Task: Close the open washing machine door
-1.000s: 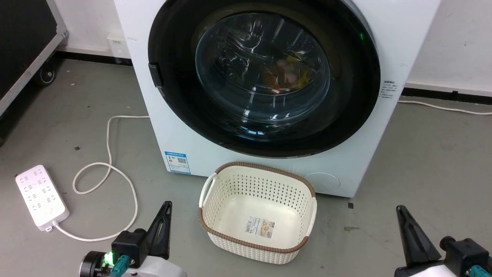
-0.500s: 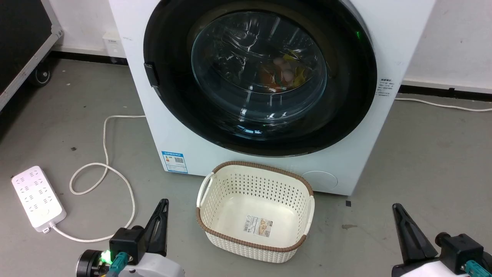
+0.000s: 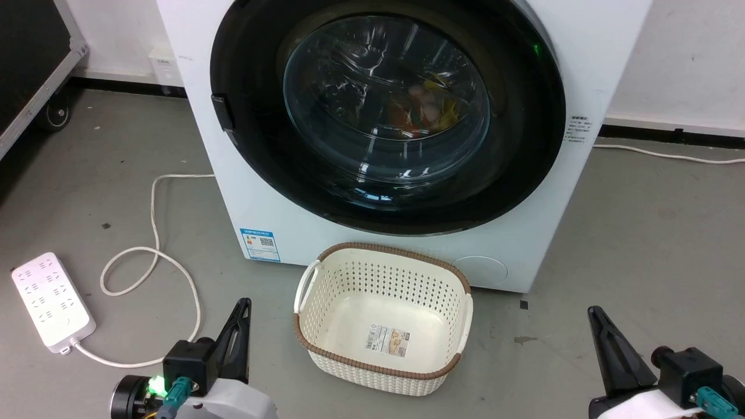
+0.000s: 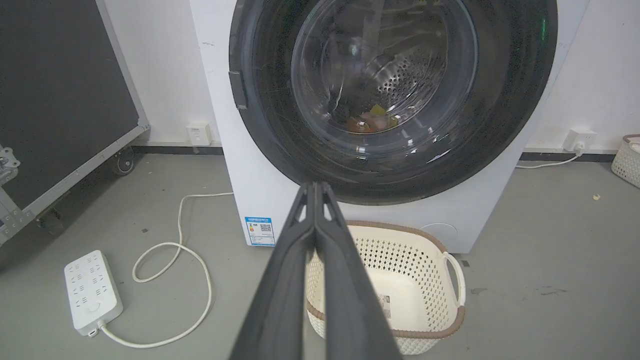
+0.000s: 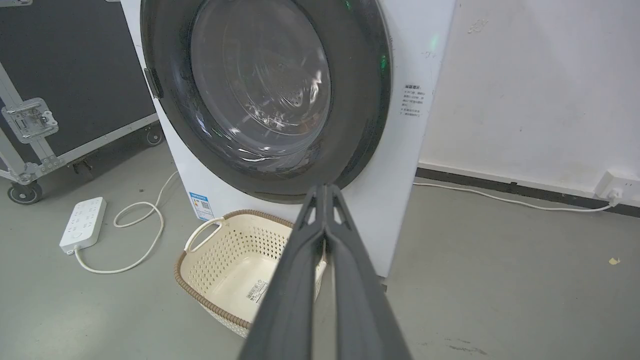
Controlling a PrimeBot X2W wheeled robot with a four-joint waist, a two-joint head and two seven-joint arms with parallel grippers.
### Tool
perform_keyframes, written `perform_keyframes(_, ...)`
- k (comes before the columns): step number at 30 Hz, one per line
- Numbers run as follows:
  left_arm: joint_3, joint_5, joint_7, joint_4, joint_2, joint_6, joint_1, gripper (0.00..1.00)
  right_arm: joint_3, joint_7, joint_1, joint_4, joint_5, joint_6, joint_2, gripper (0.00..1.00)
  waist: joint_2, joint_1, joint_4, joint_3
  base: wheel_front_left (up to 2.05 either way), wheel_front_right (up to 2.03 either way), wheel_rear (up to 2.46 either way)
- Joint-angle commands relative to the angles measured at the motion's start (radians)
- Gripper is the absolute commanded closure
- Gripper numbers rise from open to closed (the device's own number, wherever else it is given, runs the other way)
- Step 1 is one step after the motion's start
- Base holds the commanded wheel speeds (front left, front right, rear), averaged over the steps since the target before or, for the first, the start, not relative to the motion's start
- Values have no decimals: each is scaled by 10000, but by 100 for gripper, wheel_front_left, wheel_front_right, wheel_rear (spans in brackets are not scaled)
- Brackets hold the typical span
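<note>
Door [image 3: 387,116] sits flush on washer [image 3: 279,203] front, far centre, so task looks done; left gripper [image 3: 243,307] and right gripper [image 3: 595,314] fingers together, empty, near, flanking basket [image 3: 326,255].

Cropped edges, glare and tiny print around the washing machine [image 3: 262,192].
The head view's top edge cut off the machine's top and the upper rim of the washing machine door [image 3: 524,145]; reflections on its glass blurred the coloured items [image 3: 428,109] in the drum beyond naming. Print on the blue-white sticker [image 3: 259,244] and on the label [image 3: 387,341] inside the laundry basket [image 3: 378,285] was too small to read. In the left wrist view the left gripper [image 4: 315,185] hid the basket's left side, and the right edge cropped a second basket [image 4: 627,160].
</note>
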Motion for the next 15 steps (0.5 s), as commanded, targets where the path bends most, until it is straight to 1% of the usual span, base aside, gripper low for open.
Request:
perform_keyframes(1, 33, 69, 45, -69, -47, 79, -4, 100, 31, 49, -202, -66, -88, -4, 25, 100, 0, 0, -9, 4, 0, 0, 0)
perform_keyframes(15, 152, 202, 330, -280, -84, 191, -5, 100, 135, 336, -324, -107, -199, -5, 30, 100, 0, 0, -115, 52, 0, 0, 0)
